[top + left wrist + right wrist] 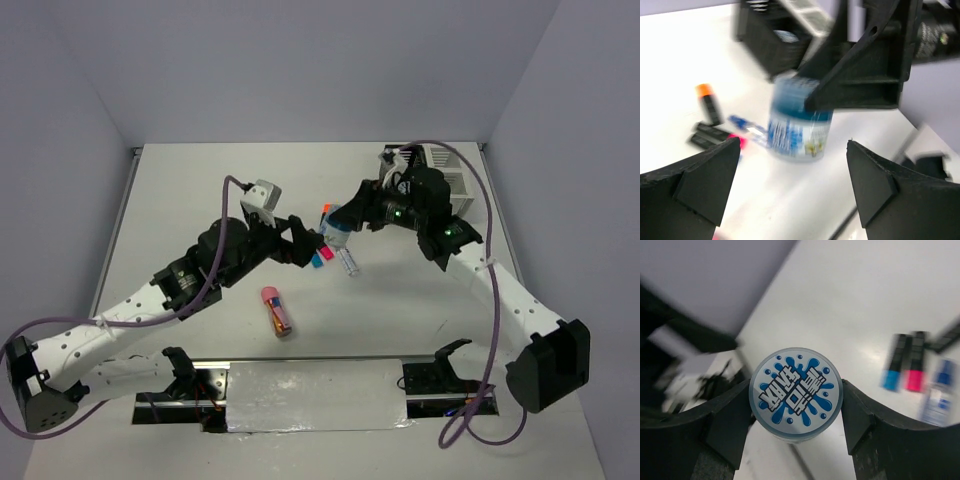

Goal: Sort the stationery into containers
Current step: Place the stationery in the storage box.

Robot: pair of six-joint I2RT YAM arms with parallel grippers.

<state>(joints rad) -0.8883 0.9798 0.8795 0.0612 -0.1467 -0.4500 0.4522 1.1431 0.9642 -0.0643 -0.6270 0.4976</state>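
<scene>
My right gripper (336,228) is shut on a round blue and white jar (334,232) and holds it above the table; in the right wrist view the jar (796,394) sits squeezed between both fingers (727,425). My left gripper (303,243) is open and empty, just left of the jar, which shows ahead of its jaws (799,125). Below lie black markers with blue (892,367), pink (915,371) and orange (707,102) ends and a clear blue-capped pen (347,262). A pink-capped clear tube (277,310) lies nearer the bases. The black container (767,47) and the white container (447,170) stand at the back right.
The right arm's body covers most of the black container in the top view. Something pale (785,36) shows on the black container, too blurred to name. A metal plate (315,393) runs along the near edge between the arm bases.
</scene>
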